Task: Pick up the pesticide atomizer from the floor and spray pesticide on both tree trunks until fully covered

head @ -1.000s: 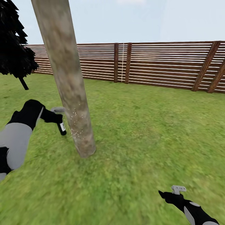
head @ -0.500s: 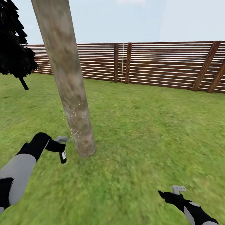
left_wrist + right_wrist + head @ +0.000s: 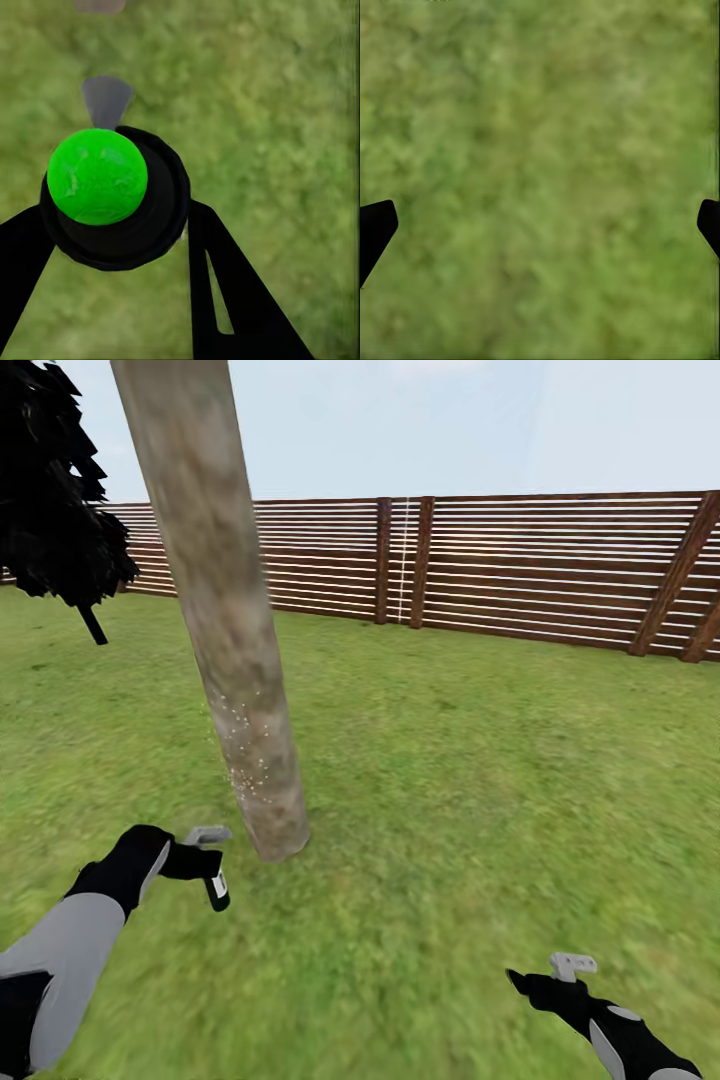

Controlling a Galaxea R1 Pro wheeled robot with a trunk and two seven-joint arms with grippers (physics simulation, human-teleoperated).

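Observation:
A thick, leaning, mottled grey-brown tree trunk [image 3: 228, 630] rises from the lawn left of centre. Pale pesticide specks [image 3: 246, 752] dot its lower part. My left gripper [image 3: 205, 863] is shut on the pesticide atomizer [image 3: 217, 888], held low just left of the trunk's base, its green knob on top. In the left wrist view the bottle's dark round top [image 3: 161, 214] with a green knob [image 3: 97, 176] sits between the black fingers [image 3: 225, 300]. My right gripper [image 3: 522, 982] hangs low at the right, open over grass [image 3: 540, 225].
A dark, ragged-leaved tree [image 3: 55, 510] stands at the far left. A brown slatted fence [image 3: 520, 570] runs across the back. Open green lawn [image 3: 480, 780] spreads to the right of the trunk.
My left arm has come down with the atomizer from mid-trunk height to near the trunk's base. The view has shifted slightly. The right arm has stayed put.

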